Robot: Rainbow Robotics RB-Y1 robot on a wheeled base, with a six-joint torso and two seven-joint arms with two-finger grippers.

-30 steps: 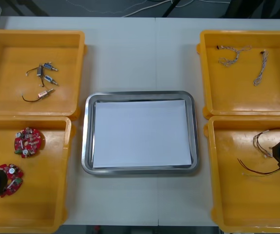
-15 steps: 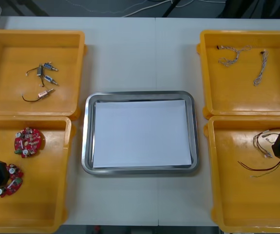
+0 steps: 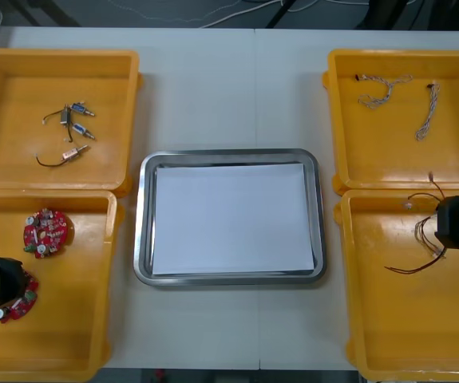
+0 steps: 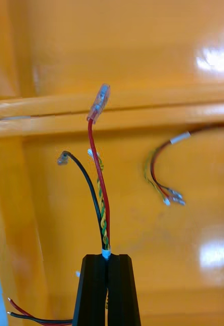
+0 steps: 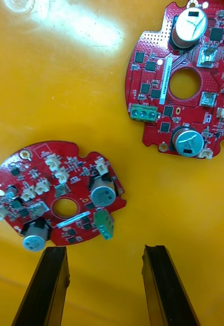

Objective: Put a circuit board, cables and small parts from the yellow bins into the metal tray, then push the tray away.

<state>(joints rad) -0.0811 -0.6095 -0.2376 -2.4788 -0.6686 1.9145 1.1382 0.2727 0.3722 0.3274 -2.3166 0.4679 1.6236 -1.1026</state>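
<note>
1. While the left gripper [image 5: 105,250] hangs over the near left yellow bin [image 3: 69,319], its fingers [image 5: 55,275] stand well apart with nothing between them.
2. A round red circuit board [image 5: 61,198] lies flat on the bin floor just beyond those fingertips. In the front view the gripper covers part of it.
3. A second circuit board [image 3: 47,231] lies farther off in the same bin, apart from the first.
4. The right gripper [image 4: 108,255] is over the near right yellow bin [image 3: 405,335], close to its far wall. Its fingers are pressed together on a red and yellow cable [image 4: 103,204].
5. A red lead, a black lead and the twisted strands of that cable stand out beyond the fingertips. In the front view its other end trails left toward the middle of the bin.
6. Another red and yellow cable [image 4: 160,178] lies curled on the bin floor, apart from the clamped one.
7. The metal tray [image 3: 143,215], white inside, sits at the middle of the table between the bins.
8. The far left bin [image 3: 53,54] holds small metal parts [image 3: 69,132].
9. The far right bin [image 3: 405,54] holds twisted pale cables [image 3: 385,89].
</note>
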